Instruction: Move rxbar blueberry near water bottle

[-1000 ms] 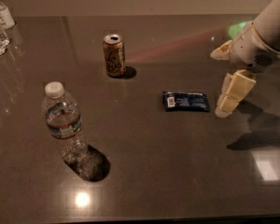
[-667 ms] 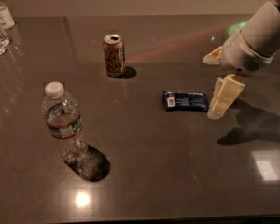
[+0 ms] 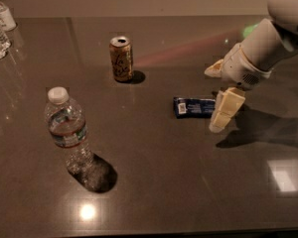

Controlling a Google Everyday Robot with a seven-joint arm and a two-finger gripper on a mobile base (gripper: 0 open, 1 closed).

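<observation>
Right of centre on the dark glossy counter [image 3: 154, 182]: the rxbar blueberry [image 3: 194, 107], a flat rectangular dark blue foil wrapper with white print and a small white patch, lying flat with its long side left to right. Well apart to the left and nearer: the water bottle [image 3: 65, 128], clear ribbed plastic with a white cap and a blue-green label, standing upright. Farther back, between those two: a gold-tan drink can [image 3: 121, 58], also upright. At the far left edge: a cluster of small clear bottles [image 3: 1, 19].

Hanging at the bar's right end: the white gripper [image 3: 213, 101], cream fingers [image 3: 226, 108] spread open and holding nothing, the nearer of them angled down just beside the wrapper's end. Not touching the wrapper.

Likely handling: light, thin, fairly stiff along the length, with slick, crinkly foil. Prone to sliding on the polished counter instead of lifting. Best taken across the short width near the middle, one finger on each long edge, set low. Little risk of damage, more of nudging it away.

Against a second ago: gripper shifted left and lower, closer to the bar's right end. Bar, bottle and can unmoved.
</observation>
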